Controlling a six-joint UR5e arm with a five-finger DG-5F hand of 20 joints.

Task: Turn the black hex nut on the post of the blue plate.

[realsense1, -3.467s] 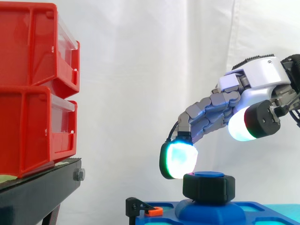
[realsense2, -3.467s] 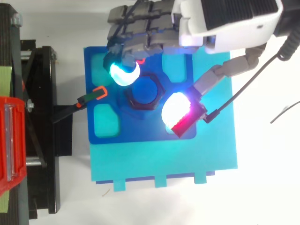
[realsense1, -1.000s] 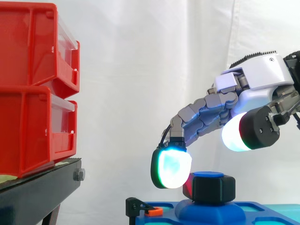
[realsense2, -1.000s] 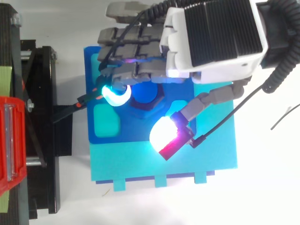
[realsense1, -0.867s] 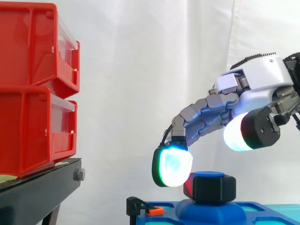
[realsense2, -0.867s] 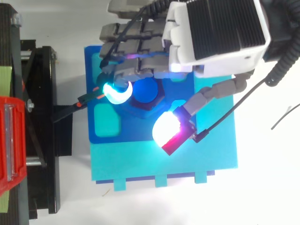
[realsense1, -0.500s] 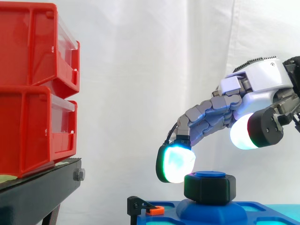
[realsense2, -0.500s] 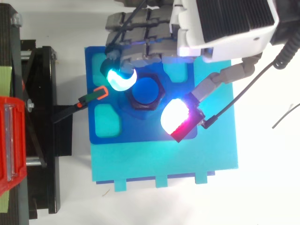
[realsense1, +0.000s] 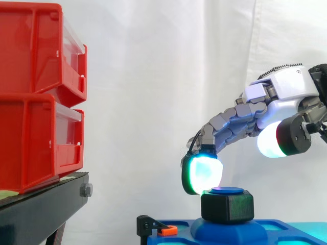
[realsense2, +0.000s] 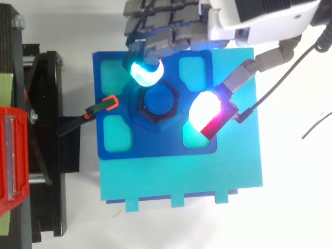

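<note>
Robot hand [realsense1: 283, 89] in from rt, fingers [realsense1: 203, 174] loosely bent, thumb [realsense1: 276, 143] prob. held apart.

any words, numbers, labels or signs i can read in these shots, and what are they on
None can be read: no word, number, label or sign shows on the red bins, the black stand, the blue plate, the black hex nut or the hand.
</note>
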